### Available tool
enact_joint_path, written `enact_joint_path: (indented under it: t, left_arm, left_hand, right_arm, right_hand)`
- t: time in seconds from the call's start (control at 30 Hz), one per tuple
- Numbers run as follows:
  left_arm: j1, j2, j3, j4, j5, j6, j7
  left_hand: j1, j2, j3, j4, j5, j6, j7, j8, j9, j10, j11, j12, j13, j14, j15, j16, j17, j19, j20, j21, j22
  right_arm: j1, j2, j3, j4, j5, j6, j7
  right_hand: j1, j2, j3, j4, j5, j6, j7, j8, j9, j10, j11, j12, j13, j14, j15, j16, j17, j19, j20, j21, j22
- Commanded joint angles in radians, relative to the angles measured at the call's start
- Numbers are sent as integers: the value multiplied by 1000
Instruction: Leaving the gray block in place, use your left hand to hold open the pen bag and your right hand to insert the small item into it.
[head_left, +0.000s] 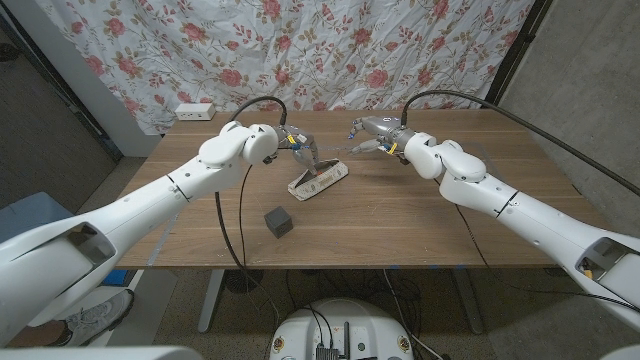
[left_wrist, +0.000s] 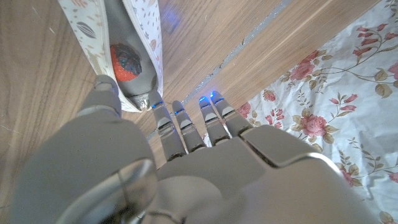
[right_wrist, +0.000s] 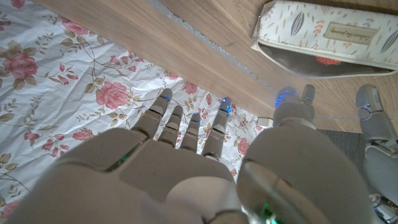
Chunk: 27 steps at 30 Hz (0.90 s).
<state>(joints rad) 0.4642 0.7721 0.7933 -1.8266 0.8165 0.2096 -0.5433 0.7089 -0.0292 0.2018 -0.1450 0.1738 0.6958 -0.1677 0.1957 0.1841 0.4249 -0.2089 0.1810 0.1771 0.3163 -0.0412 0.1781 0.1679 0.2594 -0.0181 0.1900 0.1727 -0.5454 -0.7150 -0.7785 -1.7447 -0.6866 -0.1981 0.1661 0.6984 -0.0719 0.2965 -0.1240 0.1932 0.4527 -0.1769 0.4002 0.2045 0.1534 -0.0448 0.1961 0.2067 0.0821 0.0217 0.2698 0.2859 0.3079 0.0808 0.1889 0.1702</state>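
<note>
The white patterned pen bag (head_left: 320, 180) lies at the table's middle with its mouth open. A small red item (left_wrist: 127, 63) sits inside it, and the red item (right_wrist: 323, 60) also shows through the mouth in the right wrist view. My left hand (head_left: 300, 152) reaches down to the bag's far end, and its thumb (left_wrist: 106, 93) and a finger are parted at that end of the pen bag (left_wrist: 138, 37), not gripping it. My right hand (head_left: 375, 134) hovers to the right of the bag, apart from it, fingers (right_wrist: 186, 124) spread and holding nothing. The gray block (head_left: 278, 221) stands near the table's front.
A floral cloth (head_left: 330, 50) hangs behind the table. A white power strip (head_left: 195, 112) lies at the back left corner. Black cables (head_left: 235, 220) run from both arms over the wooden table (head_left: 420, 215).
</note>
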Motion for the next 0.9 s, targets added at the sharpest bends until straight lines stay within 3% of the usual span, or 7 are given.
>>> enact_joint_path:
  t: [0.03,0.3,0.43,0.7,0.9]
  left_arm:
    - [61,18,-62,-49,-49,78,61]
    - [88,21,-89,-50,-97,107,121]
    - [102,22,-102,-51,-132,122,148]
    - [132,17,-139,-41,-228,153,219]
    - [130,22,-142,-20,-288,145,254]
  left_hand:
    - [-6,8,5,7,2,-14,0,-5,1,9,4,5,2,4,-109,3,2,8,0,3,0]
    - [-17,24,10,12,3,-26,-1,-8,2,7,11,5,2,3,-104,2,2,20,-6,7,1]
    - [-23,30,11,15,4,-30,-3,-9,2,7,13,5,2,3,-102,2,2,21,-7,7,1]
    - [-47,56,17,30,6,-43,6,-12,0,6,18,6,3,3,-99,3,5,18,-6,5,1]
    - [-75,79,25,37,8,-102,7,-26,-4,-31,38,-2,3,-19,-82,-4,3,8,0,1,1]
  right_arm:
    - [-4,-10,27,20,74,37,-8]
    - [-28,-7,54,25,136,32,-41]
    - [-40,-12,65,30,165,42,-63]
    - [-61,-16,92,56,246,82,-104]
    - [-81,-6,115,66,303,78,-138]
  right_hand:
    - [-8,18,1,7,6,-15,-4,-10,3,-6,-3,5,6,-12,5,-5,3,-7,6,-4,1]
    - [-23,24,-2,11,5,-40,1,-25,2,-7,-2,5,6,-17,9,-6,4,-8,13,-2,1]
    - [-40,24,-10,11,2,-110,4,-67,-5,8,-12,11,4,-38,-24,-18,0,-13,17,-2,1]
    - [-60,27,-17,14,-2,-153,8,-100,-11,11,-12,10,0,-51,-32,-27,-8,-32,-4,-7,0]
    - [-81,34,-22,22,-6,-168,7,-115,-15,1,-9,6,-2,-57,-33,-31,-10,-39,-17,-7,-1]
